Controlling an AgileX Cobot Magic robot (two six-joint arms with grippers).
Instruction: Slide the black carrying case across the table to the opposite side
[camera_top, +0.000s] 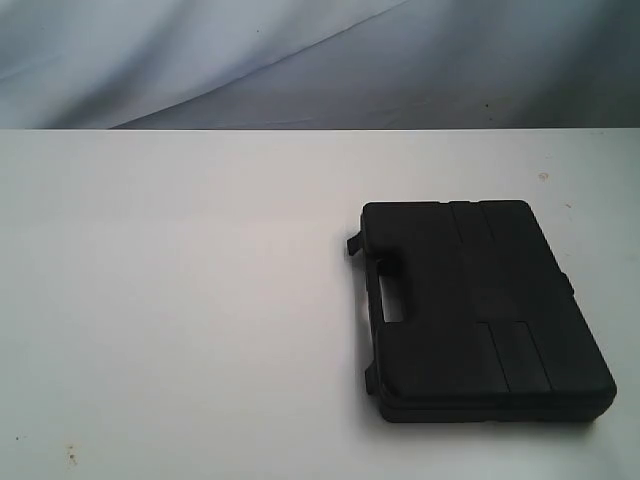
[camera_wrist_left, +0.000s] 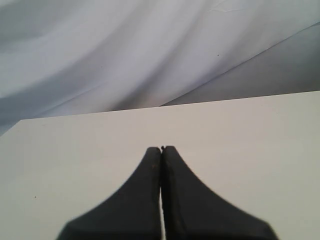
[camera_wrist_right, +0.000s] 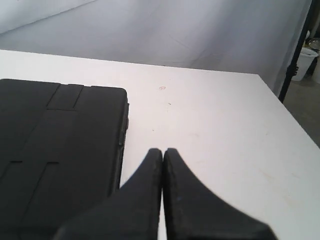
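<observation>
**Both claws pinched shut, the case lies on the right**

The left claw has its two black fingers pressed tight together, with only a thin line between them and nothing held. It hangs over a bare part of the white table. Past the far edge of the table there is only a pale, wrinkled cloth.

The right claw is pinched shut the same way and holds nothing. Its tips are over bare table, just beside one long side of the black case. The claw does not touch the case.

From the outside camera neither claw shows. The case lies flat on the right half of the table, closer to the near edge than the far one. Its lid faces up, with ribbed panels on top. The handle slot is cut into its left edge, and white table shows through it. The left half of the table is just white, with a few tiny specks.

Off the right end of the table, the right wrist camera shows a dark pole standing on the floor.
</observation>
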